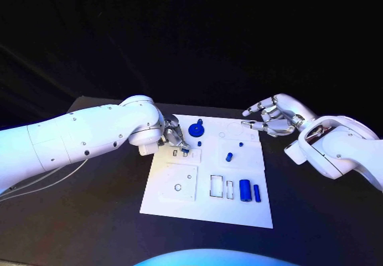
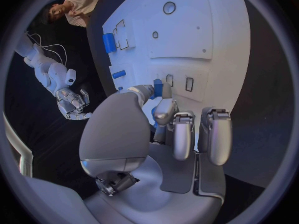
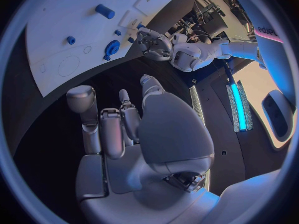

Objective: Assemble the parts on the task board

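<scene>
Left hand [image 1: 174, 139] pinches a small blue part [image 2: 158, 88] over the slots at 10 o'clock on the task board [image 1: 207, 213]. Right hand [image 1: 267, 121] hovers off the 1 o'clock corner, fingers apart, empty. Risk: part tilts in the pinch, jams at slot edge

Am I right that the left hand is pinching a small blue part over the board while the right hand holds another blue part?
Not quite: the right hand holds nothing, its fingers apart in the right wrist view. The left hand does pinch a small blue part over the board.
</scene>
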Available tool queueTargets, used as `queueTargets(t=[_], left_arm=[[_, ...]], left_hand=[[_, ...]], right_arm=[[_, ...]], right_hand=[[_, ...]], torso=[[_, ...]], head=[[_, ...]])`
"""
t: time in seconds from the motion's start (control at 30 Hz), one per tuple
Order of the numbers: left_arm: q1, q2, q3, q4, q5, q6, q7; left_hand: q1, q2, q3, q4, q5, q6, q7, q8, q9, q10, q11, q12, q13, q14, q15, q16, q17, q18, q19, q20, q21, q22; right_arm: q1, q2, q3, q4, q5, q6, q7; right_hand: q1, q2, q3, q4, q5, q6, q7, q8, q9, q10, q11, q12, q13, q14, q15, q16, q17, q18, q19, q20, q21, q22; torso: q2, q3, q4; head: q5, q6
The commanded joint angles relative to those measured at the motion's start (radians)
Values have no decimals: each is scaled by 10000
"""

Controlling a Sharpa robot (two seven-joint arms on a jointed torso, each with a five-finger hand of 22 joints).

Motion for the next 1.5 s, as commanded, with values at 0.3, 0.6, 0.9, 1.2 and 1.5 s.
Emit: queueTargets(t=[0.3,0.6,0.9,1.2,1.5], left_arm=[[-197,32,-4,97,-980,-764,-137],[-296,108,-9,84,-1299,-618,-234],[-320,143,-11,73,-1433,-141,-264],[-342,173,-14,-26,-1685,-6,-315],[-367,188,-16,-45,-1750,175,-350]], left_hand=[[-146,-93,1195,-1088,144,-25,-84,92,81,77,-17,27,15,1049,-51,47,2633,-150,1055,-69,63,2629],[-223,-116,1235,-1113,168,-10,-92,118,120,101,-21,52,37,1049,-54,47,2633,-150,1055,-71,63,2629],[-256,-127,1248,-1124,171,-1,-98,130,138,100,-25,36,21,1049,-56,47,2633,-150,1055,-72,63,2629],[-355,-133,1296,-1155,173,41,-126,189,212,133,-46,60,41,1049,-70,47,2633,-150,1055,-78,63,2629],[-403,-146,1321,-1183,170,59,-145,225,258,153,-61,75,52,1049,-82,47,2633,-150,1055,-84,63,2629]], right_arm=[[-18,-26,-2,19,-48,131,45],[-26,-40,-3,31,-48,122,64],[-33,-54,-3,41,-48,116,83],[-41,-55,-3,50,-48,117,96],[-51,-62,-3,54,-48,122,99]], right_hand=[[-52,63,-25,1,34,-25,-31,34,16,-44,-8,0,410,469,-54,-38,321,186,-3,-2,-35,-8],[-52,63,-25,1,34,-25,-31,34,16,-44,-8,0,410,469,-54,-38,321,186,-3,-2,-35,-8],[-55,65,-28,2,48,-27,-31,39,17,-47,-8,-2,406,470,-55,-40,321,187,-5,-3,-50,-17],[-55,65,-28,2,48,-27,-31,39,17,-47,-8,-2,406,470,-55,-40,321,187,-5,-3,-50,-17],[-55,65,-28,2,48,-27,-31,39,17,-47,-8,-2,406,470,-55,-40,321,187,-5,-3,-50,-17]], torso=[[8,-9,-24],[12,-12,-22],[16,-10,-23],[11,-13,-25],[12,-7,-23]], head=[[54,-45],[40,-54],[50,-86],[59,-95],[59,-117]])
